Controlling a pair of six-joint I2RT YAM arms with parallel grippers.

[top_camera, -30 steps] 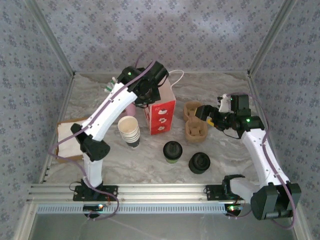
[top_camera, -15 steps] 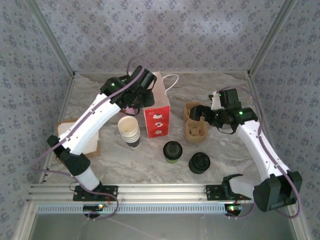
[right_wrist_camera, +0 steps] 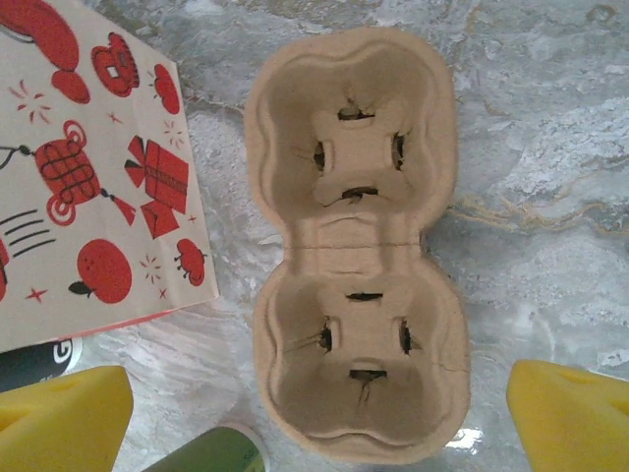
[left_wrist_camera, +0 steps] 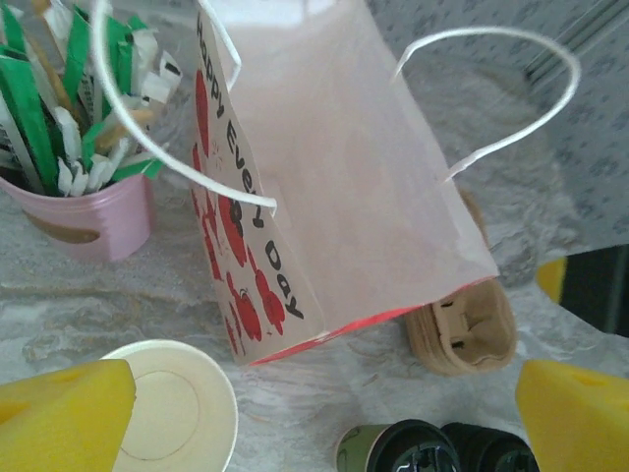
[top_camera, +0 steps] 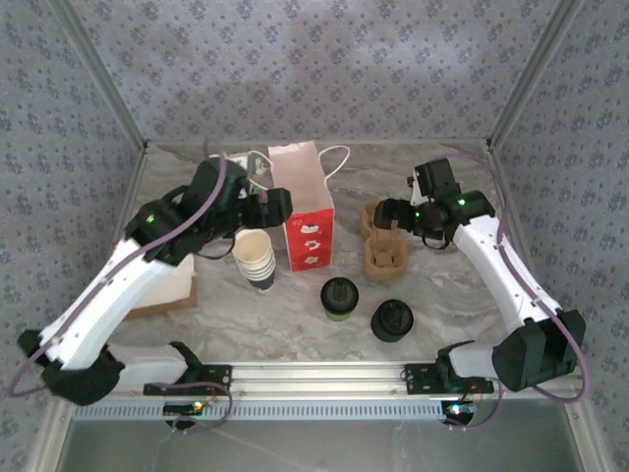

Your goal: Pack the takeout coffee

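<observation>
"happy every day" bag near takeout coffee

Paper bag side, black lettering: "Happy Every Day".

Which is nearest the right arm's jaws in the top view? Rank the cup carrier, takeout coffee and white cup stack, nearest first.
1. Cup carrier: directly below, right of the bag.
2. Takeout coffee: front centre.
3. White cup stack: left of the bag.
</observation>
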